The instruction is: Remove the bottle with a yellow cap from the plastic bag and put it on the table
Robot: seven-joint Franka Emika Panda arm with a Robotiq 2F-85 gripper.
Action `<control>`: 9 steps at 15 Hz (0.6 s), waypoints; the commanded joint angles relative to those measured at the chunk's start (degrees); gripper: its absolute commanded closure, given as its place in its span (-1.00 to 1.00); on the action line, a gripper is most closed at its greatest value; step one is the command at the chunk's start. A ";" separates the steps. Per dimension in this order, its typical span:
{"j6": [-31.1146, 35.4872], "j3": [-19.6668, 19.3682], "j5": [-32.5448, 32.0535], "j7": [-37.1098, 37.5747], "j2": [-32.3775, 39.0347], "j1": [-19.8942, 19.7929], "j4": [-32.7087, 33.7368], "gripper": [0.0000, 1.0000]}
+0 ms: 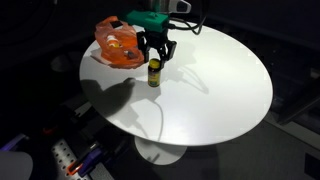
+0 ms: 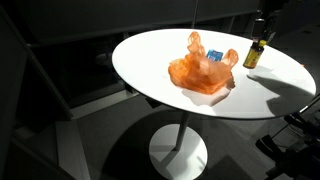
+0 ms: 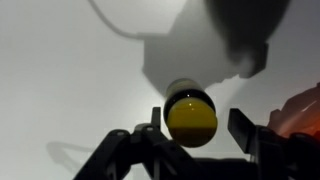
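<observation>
Looking in an exterior view, we see the bottle (image 1: pixel 154 73) standing upright on the white worktop (image 1: pixel 220 95), just beside the orange plastic bag (image 1: pixel 117 45), with the hand (image 1: pixel 156 57) directly above it. In an exterior view, the bottle (image 2: pixel 254 55) again stands outside the plastic bag (image 2: pixel 203 72), close to it. In the wrist view, the yellow cap (image 3: pixel 191 118) sits between the fingers (image 3: pixel 243 130). They are spread, leaving a gap on the bag's side.

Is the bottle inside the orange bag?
No, in an exterior view the bottle stands upright on the table, apart from the bag.
</observation>
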 commanded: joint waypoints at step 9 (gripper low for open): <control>-4.69 -0.10 -2.04 2.05 -6.98 0.12 0.10 -1.00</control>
